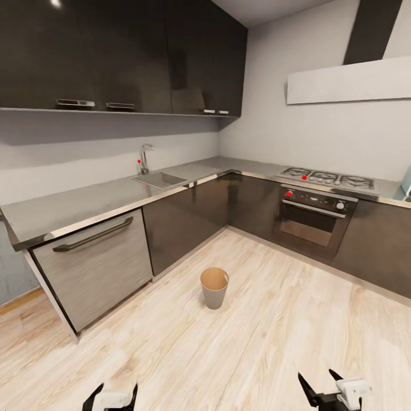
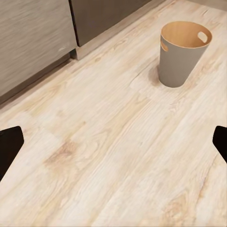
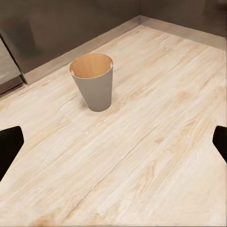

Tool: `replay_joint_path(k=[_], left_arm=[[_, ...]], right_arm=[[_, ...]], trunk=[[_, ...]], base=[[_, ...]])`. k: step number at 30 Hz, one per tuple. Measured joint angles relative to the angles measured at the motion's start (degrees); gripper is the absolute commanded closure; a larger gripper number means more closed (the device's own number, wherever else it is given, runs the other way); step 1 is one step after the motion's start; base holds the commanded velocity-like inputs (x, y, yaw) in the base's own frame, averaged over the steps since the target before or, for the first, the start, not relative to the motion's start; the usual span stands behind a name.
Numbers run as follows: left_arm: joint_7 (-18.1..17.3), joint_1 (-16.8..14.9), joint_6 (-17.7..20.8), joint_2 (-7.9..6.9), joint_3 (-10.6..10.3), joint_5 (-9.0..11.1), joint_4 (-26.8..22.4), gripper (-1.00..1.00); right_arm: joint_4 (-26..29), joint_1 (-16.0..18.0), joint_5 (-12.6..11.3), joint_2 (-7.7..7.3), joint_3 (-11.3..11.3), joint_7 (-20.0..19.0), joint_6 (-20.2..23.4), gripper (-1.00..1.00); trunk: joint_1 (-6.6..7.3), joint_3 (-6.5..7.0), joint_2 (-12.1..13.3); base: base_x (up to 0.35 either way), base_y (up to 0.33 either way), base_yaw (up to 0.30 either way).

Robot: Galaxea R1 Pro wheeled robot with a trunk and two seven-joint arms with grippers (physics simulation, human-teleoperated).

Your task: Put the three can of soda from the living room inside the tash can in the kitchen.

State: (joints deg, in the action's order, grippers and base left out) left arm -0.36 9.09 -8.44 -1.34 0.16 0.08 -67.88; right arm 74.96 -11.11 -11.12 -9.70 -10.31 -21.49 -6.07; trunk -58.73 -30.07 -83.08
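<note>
The trash can (image 1: 214,288) stands upright on the kitchen's light wood floor, pale grey outside and wood-toned inside, with a slot handle near the rim. It also appears in the left wrist view (image 2: 182,54) and the right wrist view (image 3: 94,85), some way ahead of both grippers. My left gripper (image 1: 114,395) and right gripper (image 1: 318,381) hang low at the near edge of the head view. Both are open, with nothing between the black fingers (image 2: 9,146) (image 3: 9,144). The soda cans are out of view.
Dark glossy cabinets run in an L under a grey countertop (image 1: 85,202). A steel-fronted dishwasher (image 1: 94,262) is at the left, with the sink (image 1: 160,180) and tap (image 1: 144,157) behind it. The oven (image 1: 313,220) and gas hob (image 1: 328,178) are at the right. Wood floor (image 1: 257,342) surrounds the bin.
</note>
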Motion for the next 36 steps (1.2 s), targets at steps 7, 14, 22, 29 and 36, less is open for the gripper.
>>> replay_joint_path(k=[7,14,22,29,36], left_arm=[[-0.02,-0.03,-0.86,0.08,-0.45,-0.05,0.81,-1.00],[0.00,-0.03,-0.95,0.06,-0.55,0.05,0.90,-1.00],[0.09,-0.04,-0.93,0.10,-0.52,-0.13,0.90,-1.00],[0.03,-0.04,-0.76,0.10,-0.51,-0.15,0.91,-1.00],[-0.06,-0.04,-0.71,0.10,-0.51,-0.16,0.91,-1.00]], right_arm=[[-1.12,0.03,0.09,0.08,-0.19,-0.04,-0.55,-1.00],[-1.38,0.04,0.13,0.12,0.10,-0.04,-0.74,-1.00],[-1.74,0.04,0.14,0.16,0.35,-0.04,-0.86,-1.00],[-1.95,0.04,0.14,0.19,0.44,-0.04,-0.88,-1.00],[-2.03,0.04,0.14,0.20,0.46,-0.04,-0.88,-1.00]], trunk=[[0.00,0.00,0.00],[0.00,0.00,0.00],[0.00,0.00,0.00],[0.00,0.00,0.00],[0.00,0.00,0.00]], base=[[0.000,0.000,0.169],[0.000,-0.052,0.238],[0.015,-0.212,0.246],[0.112,-0.278,0.124],[0.205,-0.257,0.020]])
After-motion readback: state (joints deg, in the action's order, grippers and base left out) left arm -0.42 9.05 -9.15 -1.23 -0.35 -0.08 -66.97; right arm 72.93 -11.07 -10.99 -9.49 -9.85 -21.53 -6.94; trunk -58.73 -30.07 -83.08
